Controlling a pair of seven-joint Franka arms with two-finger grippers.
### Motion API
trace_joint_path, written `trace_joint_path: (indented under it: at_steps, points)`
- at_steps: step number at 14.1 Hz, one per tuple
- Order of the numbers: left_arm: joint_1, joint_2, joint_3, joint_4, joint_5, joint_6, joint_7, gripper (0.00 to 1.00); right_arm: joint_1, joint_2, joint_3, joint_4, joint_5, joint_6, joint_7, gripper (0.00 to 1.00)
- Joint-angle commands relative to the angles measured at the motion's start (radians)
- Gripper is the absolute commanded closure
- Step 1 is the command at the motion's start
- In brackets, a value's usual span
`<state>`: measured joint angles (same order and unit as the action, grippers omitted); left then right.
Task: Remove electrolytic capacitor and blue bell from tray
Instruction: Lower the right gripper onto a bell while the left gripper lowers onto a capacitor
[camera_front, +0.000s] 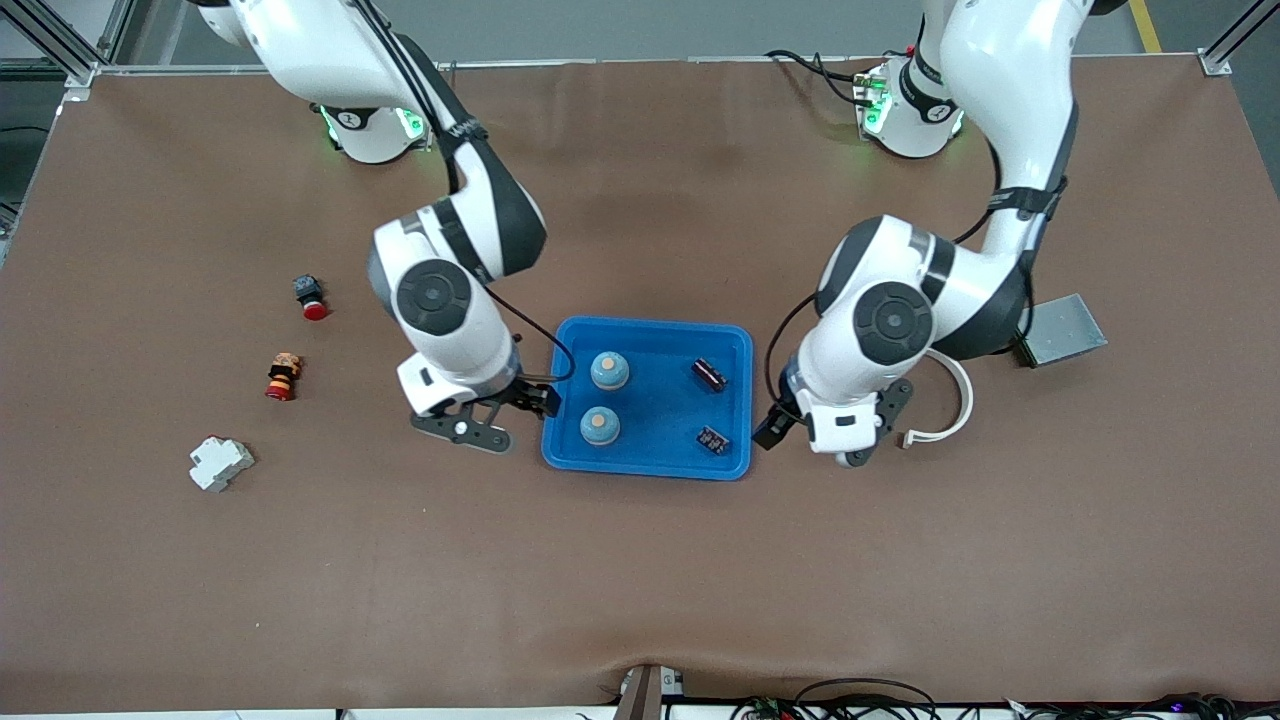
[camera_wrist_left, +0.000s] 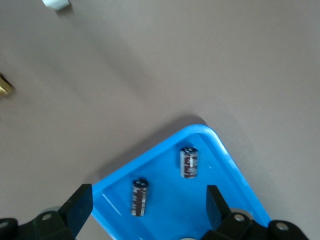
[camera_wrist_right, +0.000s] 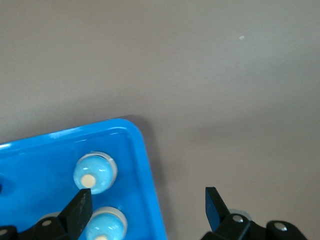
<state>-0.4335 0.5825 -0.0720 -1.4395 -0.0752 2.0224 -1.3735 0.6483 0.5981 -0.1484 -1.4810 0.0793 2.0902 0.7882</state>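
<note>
A blue tray (camera_front: 650, 326) lies at the table's middle. In it stand two light-blue dome bells (camera_front: 609, 370) (camera_front: 600, 426) on the side toward the right arm's end. Two dark capacitors (camera_front: 709, 374) (camera_front: 713, 440) lie on the side toward the left arm's end. My right gripper (camera_front: 535, 398) is open over the tray's rim (camera_wrist_right: 145, 150), next to the bells (camera_wrist_right: 93, 172) (camera_wrist_right: 105, 227). My left gripper (camera_front: 772, 428) is open over the tray's other edge (camera_wrist_left: 200, 129), with one capacitor (camera_wrist_left: 139, 197) between its fingers' line and the other capacitor (camera_wrist_left: 189, 162) farther in. Neither gripper holds anything.
Toward the right arm's end lie two red-capped button switches (camera_front: 311, 297) (camera_front: 283, 376) and a white plastic part (camera_front: 221, 463). Toward the left arm's end sit a grey metal box (camera_front: 1062, 329) and a white curved band (camera_front: 950, 400) close to the left gripper.
</note>
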Motion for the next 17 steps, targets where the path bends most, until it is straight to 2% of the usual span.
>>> trace_joint_path:
  at_steps: [1, 9, 14, 17]
  points:
    - [-0.031, 0.052, 0.012, 0.028, -0.014, 0.05, -0.042, 0.0, 0.033, 0.088, -0.01, 0.082, 0.017, 0.046, 0.059, 0.0]
    - [-0.045, 0.131, 0.011, 0.028, -0.015, 0.194, -0.081, 0.0, 0.073, 0.178, -0.01, 0.087, 0.017, 0.165, 0.123, 0.0]
    - [-0.06, 0.16, 0.011, 0.028, -0.014, 0.278, -0.121, 0.0, 0.1, 0.27, -0.01, 0.171, 0.016, 0.179, 0.19, 0.0]
    - [-0.071, 0.177, 0.011, 0.027, -0.014, 0.321, -0.143, 0.0, 0.103, 0.29, -0.01, 0.18, 0.016, 0.182, 0.197, 0.0]
